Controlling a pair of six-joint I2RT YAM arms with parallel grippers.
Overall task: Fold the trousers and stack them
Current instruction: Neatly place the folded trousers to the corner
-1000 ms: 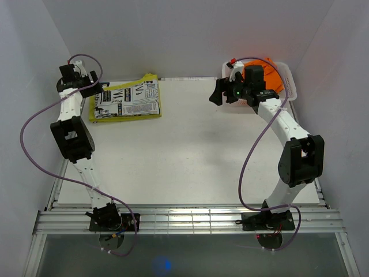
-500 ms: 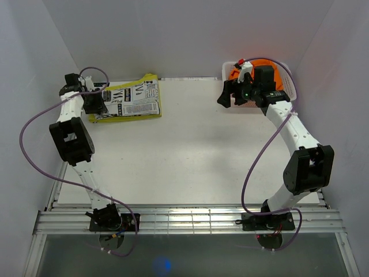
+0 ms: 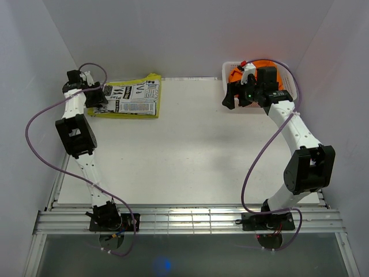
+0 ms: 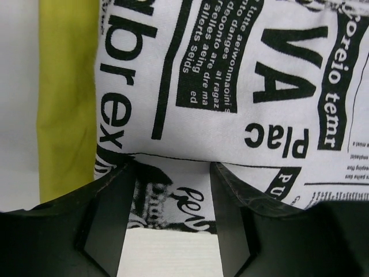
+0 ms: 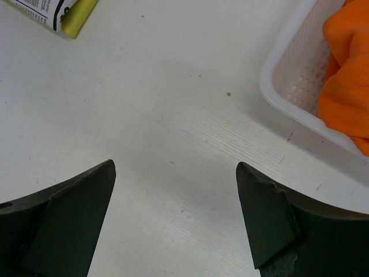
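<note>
The newspaper-print trousers [image 3: 132,95] lie folded on the yellow trousers [image 3: 151,78] at the far left of the table. My left gripper [image 3: 97,99] is at the stack's left edge. In the left wrist view it is open [image 4: 170,167], and the edge of the print cloth [image 4: 230,69] lies between its fingers, with yellow cloth [image 4: 66,98] to the left. The orange trousers [image 3: 275,68] lie crumpled in the white basket [image 3: 292,86] at the far right. My right gripper [image 3: 230,98] is open and empty [image 5: 176,164] over bare table just left of the basket [image 5: 288,75] and the orange cloth [image 5: 346,69].
White walls close in the table on the left, back and right. An aluminium rail runs along the near edge by the arm bases. A corner of the stack [image 5: 57,14] shows at the top left of the right wrist view.
My left gripper has moved onto the left edge of the stack, which has shifted slightly. My right gripper has moved a little to the right, closer to the basket.
</note>
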